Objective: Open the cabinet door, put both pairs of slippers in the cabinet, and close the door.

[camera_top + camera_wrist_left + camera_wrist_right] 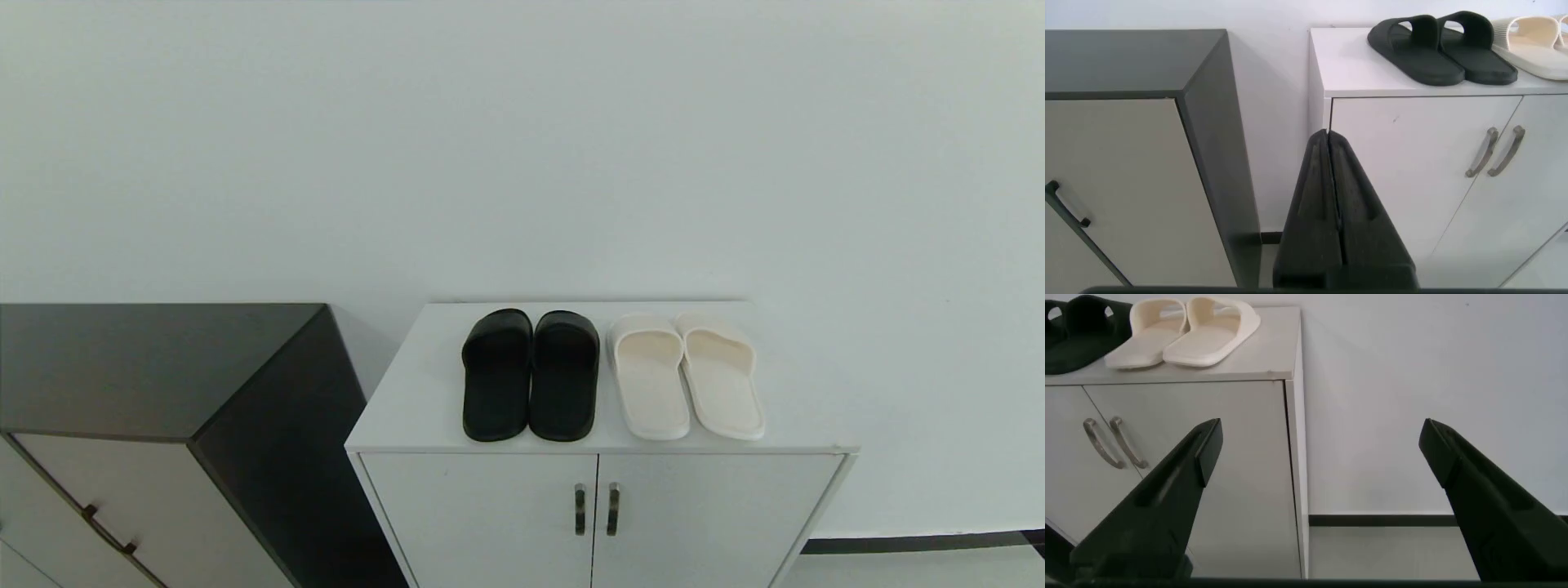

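We see the white cabinet, doors shut, with the black slippers and cream slippers side by side on top. Our left claw is clenched empty and our right claw is spread wide. Both are held low, facing the cabinet front.

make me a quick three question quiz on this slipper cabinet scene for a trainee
1. True or false: both doors of the white two-door cabinet stand open.
2. Multiple choice: on the cabinet top, the pair of black open-toed slide slippers lies A) on the robot's left of the pair of cream open-toed slide slippers, B) on their right, C) stacked on them.
3. Fill in: the left gripper is ___, the right gripper is ___.
Key: 1 false, both doors are shut; 2 A; 3 shut, open.
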